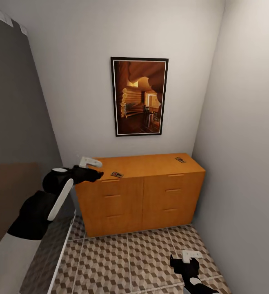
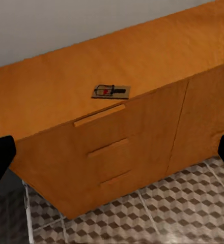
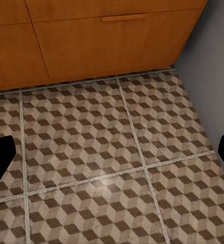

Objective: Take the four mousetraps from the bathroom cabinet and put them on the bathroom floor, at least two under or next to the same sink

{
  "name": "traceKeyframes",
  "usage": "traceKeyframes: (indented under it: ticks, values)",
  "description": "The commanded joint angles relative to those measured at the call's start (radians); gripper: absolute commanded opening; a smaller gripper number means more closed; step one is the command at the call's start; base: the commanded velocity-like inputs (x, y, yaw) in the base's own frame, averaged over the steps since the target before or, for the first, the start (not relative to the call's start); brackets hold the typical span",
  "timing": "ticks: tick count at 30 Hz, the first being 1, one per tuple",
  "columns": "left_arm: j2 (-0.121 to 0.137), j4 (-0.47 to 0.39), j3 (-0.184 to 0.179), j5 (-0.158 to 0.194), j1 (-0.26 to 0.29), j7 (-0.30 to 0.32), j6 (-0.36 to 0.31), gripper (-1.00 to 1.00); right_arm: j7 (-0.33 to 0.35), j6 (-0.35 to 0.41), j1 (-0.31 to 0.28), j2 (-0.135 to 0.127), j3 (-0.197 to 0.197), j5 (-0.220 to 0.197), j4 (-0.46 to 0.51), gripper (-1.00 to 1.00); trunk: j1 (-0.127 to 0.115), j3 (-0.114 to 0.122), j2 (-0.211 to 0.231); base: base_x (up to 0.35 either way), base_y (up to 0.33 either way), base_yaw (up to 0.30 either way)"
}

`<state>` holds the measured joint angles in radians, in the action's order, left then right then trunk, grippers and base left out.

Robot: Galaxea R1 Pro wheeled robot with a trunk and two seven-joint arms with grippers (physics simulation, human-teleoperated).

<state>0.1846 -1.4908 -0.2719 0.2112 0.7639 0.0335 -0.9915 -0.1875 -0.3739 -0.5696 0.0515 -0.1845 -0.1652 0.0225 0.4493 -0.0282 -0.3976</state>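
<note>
Mousetraps: I count two on the cabinet (image 1: 142, 192) top, one (image 1: 116, 174) near the front edge left of centre, one (image 1: 180, 159) toward the back right corner. Left gripper (image 1: 96, 170) raised beside the cabinet's left end, fingers spread wide, holding nothing. Right gripper (image 1: 182, 261) low over the bathroom floor (image 1: 122, 261), fingers wide, holding nothing.

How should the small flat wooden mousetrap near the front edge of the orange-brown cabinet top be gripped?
Probably from above, closing across the two long edges of the small tan wooden mousetrap. It lies flat on the orange-brown wooden cabinet, near the front edge, so only its thin sides offer a hold. The left tool, fingers spread, is beside it.
</note>
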Motion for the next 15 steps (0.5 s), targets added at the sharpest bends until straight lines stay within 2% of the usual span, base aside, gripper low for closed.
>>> traceKeyframes:
  ticks: [1, 7, 8, 11, 15]
  values:
    - [0.047, -0.002, -0.014, -0.001, 0.001, 0.121, -0.003, 1.00, -0.003, -0.003, -0.001, 0.000, -0.009, -0.010, -0.001, 1.00, 0.001, -0.002, -0.002, 0.000, 0.000, 0.000]
    - [0.158, -0.004, -0.031, -0.009, 0.001, 0.475, 0.003, 1.00, -0.003, -0.003, -0.001, 0.001, -0.009, -0.010, -0.001, 1.00, 0.001, -0.002, -0.002, 0.000, 0.000, 0.000]
    - [0.187, -0.005, -0.033, -0.018, 0.002, 0.570, 0.005, 1.00, -0.003, -0.003, -0.001, 0.001, -0.009, -0.010, -0.001, 1.00, 0.001, -0.002, -0.002, 0.000, 0.000, 0.000]
    - [0.226, -0.008, -0.034, -0.034, 0.002, 0.685, 0.007, 1.00, -0.003, -0.003, -0.001, 0.002, -0.009, -0.010, -0.001, 1.00, 0.001, -0.002, -0.002, 0.000, 0.000, 0.000]
    - [0.266, -0.018, -0.036, -0.053, 0.002, 0.798, 0.017, 1.00, -0.003, -0.003, -0.001, 0.003, -0.010, -0.010, -0.001, 1.00, 0.001, -0.002, -0.002, 0.000, 0.000, 0.000]
